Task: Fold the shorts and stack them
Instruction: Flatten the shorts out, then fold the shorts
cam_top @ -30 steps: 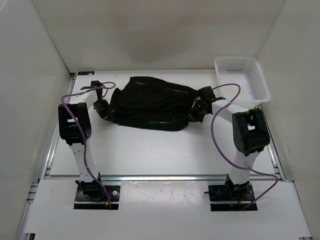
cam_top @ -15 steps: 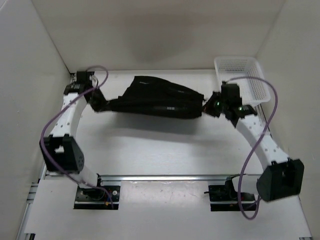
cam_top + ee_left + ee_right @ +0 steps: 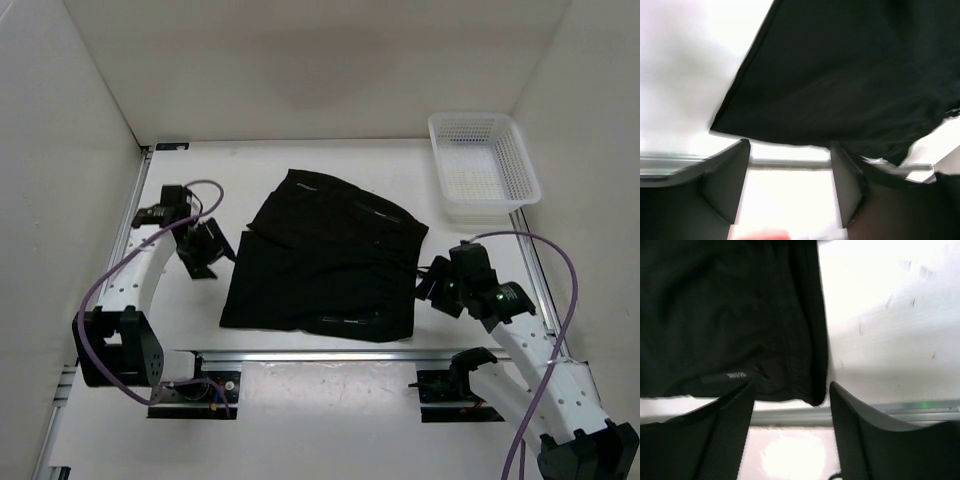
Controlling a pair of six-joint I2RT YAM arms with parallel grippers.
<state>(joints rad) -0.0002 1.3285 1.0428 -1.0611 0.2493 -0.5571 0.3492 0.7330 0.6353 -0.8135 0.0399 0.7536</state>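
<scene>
I see the basket (image 3: 484, 160) at two o'clock, the shorts (image 3: 325, 265) flat on the white table (image 3: 250, 165), left gripper (image 3: 210, 252) and right gripper (image 3: 428, 284) agape, holding nothing.

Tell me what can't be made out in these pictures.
Top view: anything under the shorts, hidden by the cloth.
Left wrist: shorts blurred, cut off at the top and right edges.
Right wrist: label on the shorts, too blurred to read.

White worktop (image 3: 190, 305) boxed by plain white back wall (image 3: 320, 70), left wall (image 3: 60, 200), right wall (image 3: 590, 150). Aluminium rail (image 3: 320, 355) along near edge. Light soft, even.
</scene>
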